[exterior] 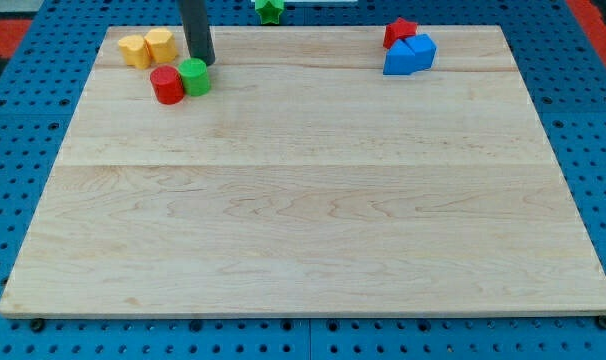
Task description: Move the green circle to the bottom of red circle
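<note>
Tip (pixel 202 63) sits just behind green circle (pixel 194 76), which touches red circle (pixel 167 85) on view's right. Rod only, nothing pinched. Rec: push down, then curl under red.

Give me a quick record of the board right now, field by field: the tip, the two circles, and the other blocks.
tip: my tip just behind the green circle
red circle: touching the green one, on its left
yellow blocks: top left
blue blocks: top right, red star behind them
green star: at the board's top edge
</note>
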Robot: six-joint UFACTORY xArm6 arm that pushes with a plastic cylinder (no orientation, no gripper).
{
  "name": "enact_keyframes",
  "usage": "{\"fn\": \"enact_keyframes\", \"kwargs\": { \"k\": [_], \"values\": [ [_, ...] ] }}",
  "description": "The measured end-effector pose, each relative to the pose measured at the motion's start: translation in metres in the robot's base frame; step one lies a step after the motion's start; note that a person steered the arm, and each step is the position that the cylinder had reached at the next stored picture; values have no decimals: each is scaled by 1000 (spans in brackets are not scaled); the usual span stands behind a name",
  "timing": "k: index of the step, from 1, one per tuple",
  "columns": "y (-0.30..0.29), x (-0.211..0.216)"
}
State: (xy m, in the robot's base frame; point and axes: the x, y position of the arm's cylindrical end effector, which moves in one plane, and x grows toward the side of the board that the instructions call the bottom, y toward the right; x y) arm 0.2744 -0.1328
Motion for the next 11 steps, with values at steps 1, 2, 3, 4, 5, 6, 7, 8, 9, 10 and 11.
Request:
{"fn": "enact_keyframes", "kwargs": {
  "k": [1,2,3,4,5,6,7,8,9,10,11],
  "values": [
    [14,23],
    [27,38],
    [39,41],
    [29,20],
    [25,1],
    [3,2],
    [7,25],
    [10,46],
    [16,69],
    [14,94],
    [1,60]
  ]
}}
